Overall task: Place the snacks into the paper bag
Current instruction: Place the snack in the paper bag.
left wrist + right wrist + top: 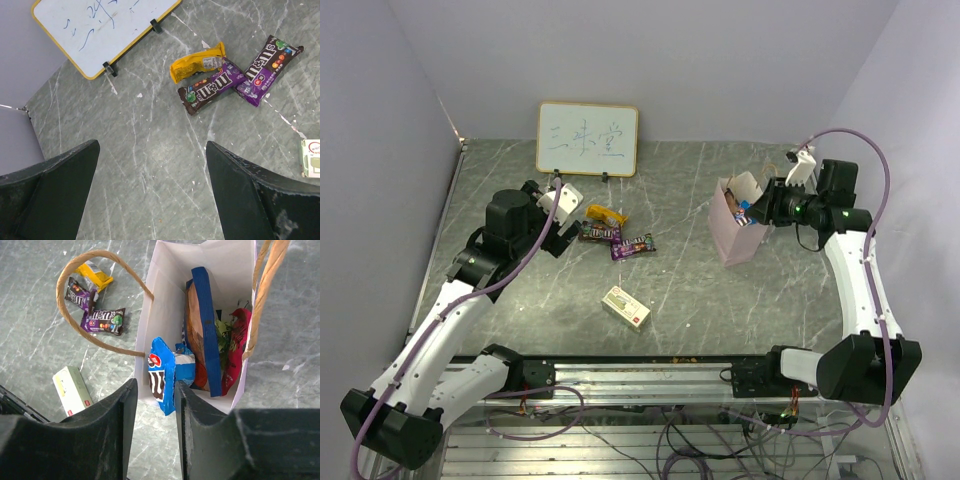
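The pale pink paper bag (730, 232) stands at the right; in the right wrist view its rim (165, 270) is open, with a dark blue crisp bag (205, 330), a pink wrapper (235, 345) and others inside. A blue M&M's packet (162, 375) hangs at the bag's near edge between the fingers of my right gripper (155, 405), which is open with a gap on the left side. My left gripper (152, 190) is open and empty over bare table. A yellow packet (195, 65), a brown M&M's packet (212, 86) and a purple M&M's packet (267, 65) lie ahead of it.
A white writing board (587, 138) stands at the back. A small white and green box (626, 307) lies near the table's middle front. The bag's brown handle (75, 315) loops out to the left. Grey walls close in the left and right sides.
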You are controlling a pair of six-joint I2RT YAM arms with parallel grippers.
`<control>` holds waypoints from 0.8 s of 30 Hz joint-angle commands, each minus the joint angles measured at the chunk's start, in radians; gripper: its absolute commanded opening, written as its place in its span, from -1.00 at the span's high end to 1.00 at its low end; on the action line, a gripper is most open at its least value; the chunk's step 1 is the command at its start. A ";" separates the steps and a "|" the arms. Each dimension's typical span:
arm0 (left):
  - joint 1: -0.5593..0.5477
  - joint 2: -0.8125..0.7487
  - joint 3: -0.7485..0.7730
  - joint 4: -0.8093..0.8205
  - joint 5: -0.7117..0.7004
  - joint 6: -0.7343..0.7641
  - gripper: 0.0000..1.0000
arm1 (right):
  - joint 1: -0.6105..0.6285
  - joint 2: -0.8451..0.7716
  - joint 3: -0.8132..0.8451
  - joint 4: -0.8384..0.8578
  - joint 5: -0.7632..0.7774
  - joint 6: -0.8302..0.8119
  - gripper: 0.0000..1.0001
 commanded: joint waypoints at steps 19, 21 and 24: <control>0.011 0.002 0.031 0.012 0.011 -0.026 -0.97 | 0.158 0.064 0.002 0.010 0.270 -0.140 0.65; 0.010 0.004 0.032 0.010 0.006 -0.032 -0.98 | 0.164 0.070 -0.006 0.012 0.278 -0.149 0.65; 0.012 0.010 0.032 0.011 -0.005 -0.043 -0.99 | 0.167 0.075 -0.007 0.013 0.284 -0.165 0.64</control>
